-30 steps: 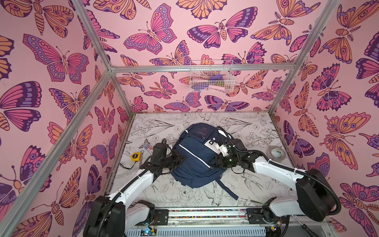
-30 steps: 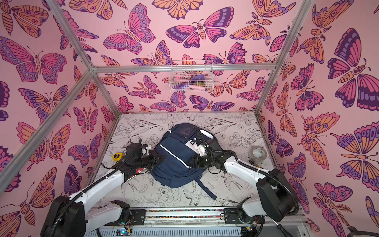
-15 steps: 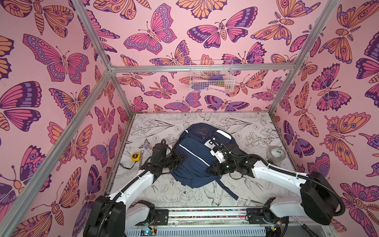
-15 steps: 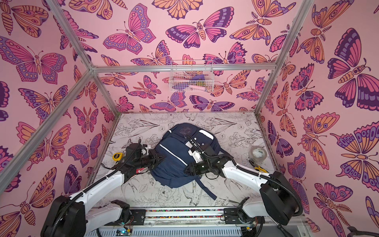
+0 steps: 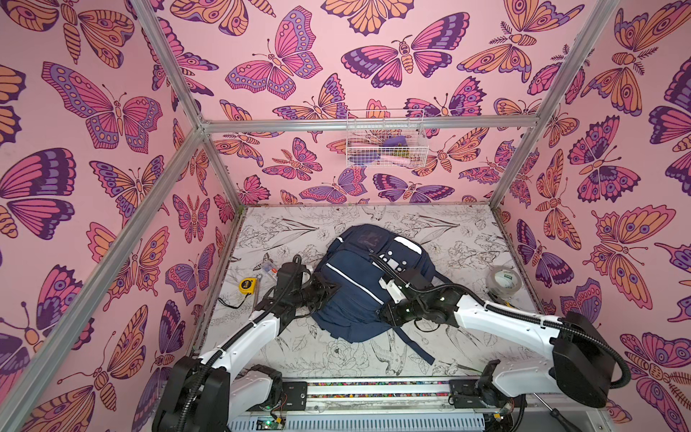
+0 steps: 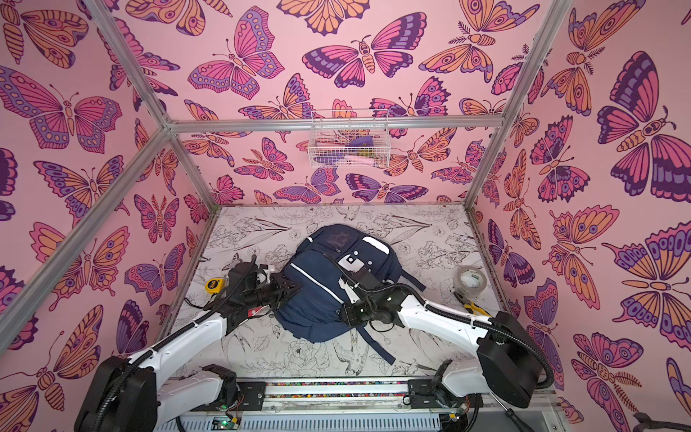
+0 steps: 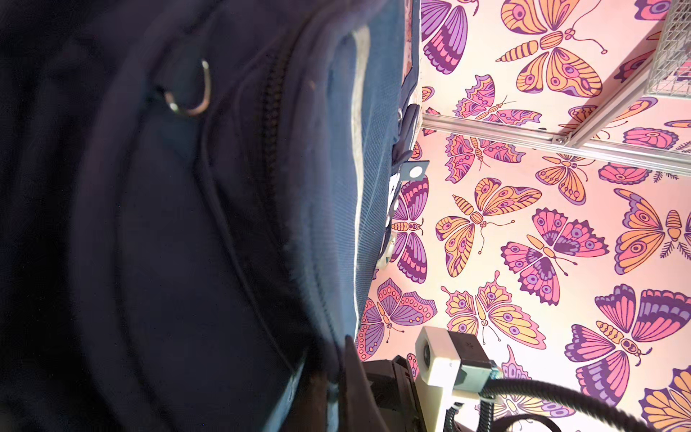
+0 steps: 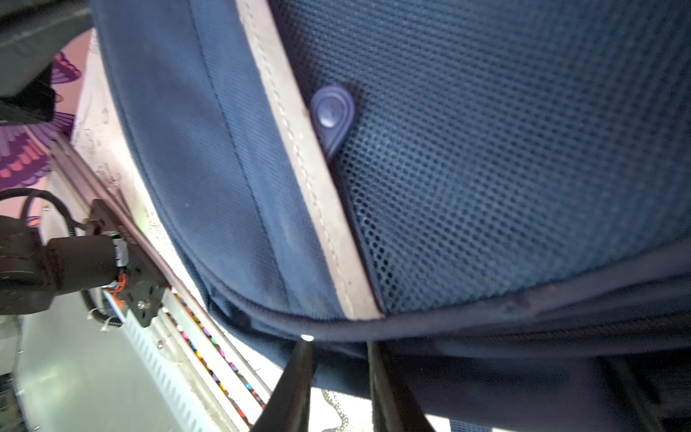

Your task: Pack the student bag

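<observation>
Right wrist view: near rim of the student bag (image 8: 486, 168) sits at my right gripper (image 8: 336, 342).
Jaws narrow, straddling that rim; bite unclear; bag lies in the middle of the table (image 5: 463, 239), long axis running away from me; left gripper (image 5: 331, 290) shut, seemingly pinching its left edge.

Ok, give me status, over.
Left tool shut against side of student bag. Right tool astride its near edge, grip unclear. Tape measure, tape roll lie apart.
</observation>
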{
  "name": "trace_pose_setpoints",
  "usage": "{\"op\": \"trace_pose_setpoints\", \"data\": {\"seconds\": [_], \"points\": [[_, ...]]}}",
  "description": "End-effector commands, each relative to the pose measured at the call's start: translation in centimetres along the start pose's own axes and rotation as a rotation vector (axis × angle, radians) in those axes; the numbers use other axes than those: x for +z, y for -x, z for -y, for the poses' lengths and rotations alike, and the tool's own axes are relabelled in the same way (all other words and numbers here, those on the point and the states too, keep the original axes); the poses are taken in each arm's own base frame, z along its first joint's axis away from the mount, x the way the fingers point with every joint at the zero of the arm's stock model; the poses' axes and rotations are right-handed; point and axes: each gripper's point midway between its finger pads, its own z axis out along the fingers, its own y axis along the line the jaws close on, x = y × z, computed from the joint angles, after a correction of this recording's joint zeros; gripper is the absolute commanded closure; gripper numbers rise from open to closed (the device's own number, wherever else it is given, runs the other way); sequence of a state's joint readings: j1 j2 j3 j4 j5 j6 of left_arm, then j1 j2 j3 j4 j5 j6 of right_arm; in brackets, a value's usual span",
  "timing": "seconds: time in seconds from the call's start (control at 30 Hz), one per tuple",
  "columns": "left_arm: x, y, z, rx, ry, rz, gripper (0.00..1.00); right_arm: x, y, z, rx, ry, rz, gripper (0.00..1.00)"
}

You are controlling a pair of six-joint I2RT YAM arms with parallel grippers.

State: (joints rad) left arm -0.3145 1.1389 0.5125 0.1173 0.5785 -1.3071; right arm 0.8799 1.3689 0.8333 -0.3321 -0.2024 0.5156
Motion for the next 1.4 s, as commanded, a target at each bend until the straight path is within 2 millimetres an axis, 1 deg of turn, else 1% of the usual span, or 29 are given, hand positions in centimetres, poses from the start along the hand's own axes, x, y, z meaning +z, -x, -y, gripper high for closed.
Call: {"op": "trace_pose_setpoints", "data": {"seconds": [0.0, 0.07, 0.1, 0.13, 0.17, 0.2, 0.23, 0.27, 0.37, 0.53, 0.6, 0.8, 0.87, 0.97, 1.1, 1.13, 1.23, 1.3, 1.37], "points": [[-0.1, -0.1, 0.9, 0.017, -0.048, -0.004, 1.0, 0.2, 0.7, 0.2, -0.028, -0.083, 0.02, 0.71], [-0.1, -0.1, 0.8, 0.016, -0.045, -0.006, 1.0, 0.4, 0.6, -0.2, -0.047, -0.097, 0.017, 0.7], [-0.2, -0.1, 0.8, 0.016, -0.047, -0.005, 1.0, 0.5, 0.6, -0.5, -0.056, -0.102, 0.017, 0.66], [-0.2, -0.1, 0.8, 0.016, -0.046, -0.005, 1.0, 0.5, 0.6, -0.7, -0.062, -0.11, 0.02, 0.59], [-0.2, -0.1, 0.7, 0.015, -0.046, -0.004, 1.0, 0.6, 0.5, -0.7, -0.067, -0.122, 0.02, 0.56], [-0.2, -0.1, 0.7, 0.014, -0.046, -0.005, 1.0, 0.6, 0.5, -0.7, -0.069, -0.134, 0.024, 0.56], [-0.1, -0.1, 0.7, 0.015, -0.044, -0.006, 1.0, 0.6, 0.5, -0.6, -0.07, -0.157, 0.025, 0.58], [-0.1, -0.1, 0.6, 0.015, -0.044, -0.006, 1.0, 0.6, 0.5, -0.4, -0.068, -0.18, 0.023, 0.63], [-0.1, 0.0, 0.5, 0.014, -0.044, -0.003, 1.0, 0.7, 0.4, 0.0, -0.064, -0.226, 0.022, 0.75], [-0.2, 0.0, 0.4, 0.014, -0.044, -0.003, 1.0, 0.2, 0.0, 0.6, -0.07, -0.286, 0.022, 0.83], [-0.2, 0.0, 0.3, 0.013, -0.043, -0.002, 1.0, -0.3, -0.1, 0.7, -0.073, -0.299, 0.022, 0.87], [-0.2, 0.1, 0.2, 0.018, -0.04, 0.006, 1.0, -2.0, -0.6, 0.1, -0.087, -0.298, 0.027, 0.99], [-0.2, 0.1, 0.2, 0.019, -0.041, 0.005, 1.0, -2.4, -0.7, -0.6, -0.089, -0.278, 0.016, 1.0], [-0.2, 0.1, 0.3, 0.022, -0.044, 0.003, 1.0, -2.6, -0.8, -2.7, -0.103, -0.216, -0.012, 1.0], [-0.1, -0.2, 0.5, 0.025, -0.047, 0.001, 1.0, -1.6, -0.4, -6.6, -0.118, -0.124, -0.048, 1.0], [-0.1, -0.5, 0.5, 0.027, -0.045, -0.002, 1.0, -1.3, 0.0, -7.6, -0.116, -0.103, -0.049, 1.0], [0.3, -1.5, 0.3, 0.033, -0.036, -0.009, 1.0, -0.4, 1.5, -9.8, -0.093, -0.059, -0.046, 1.0], [0.5, -2.0, 0.0, 0.03, -0.03, -0.013, 1.0, 1.0, 2.2, -10.2, -0.085, -0.077, -0.054, 1.0], [0.6, -2.5, -0.2, 0.029, -0.029, -0.013, 1.0, 1.6, 3.3, -10.3, -0.08, -0.111, -0.043, 1.0]]}}
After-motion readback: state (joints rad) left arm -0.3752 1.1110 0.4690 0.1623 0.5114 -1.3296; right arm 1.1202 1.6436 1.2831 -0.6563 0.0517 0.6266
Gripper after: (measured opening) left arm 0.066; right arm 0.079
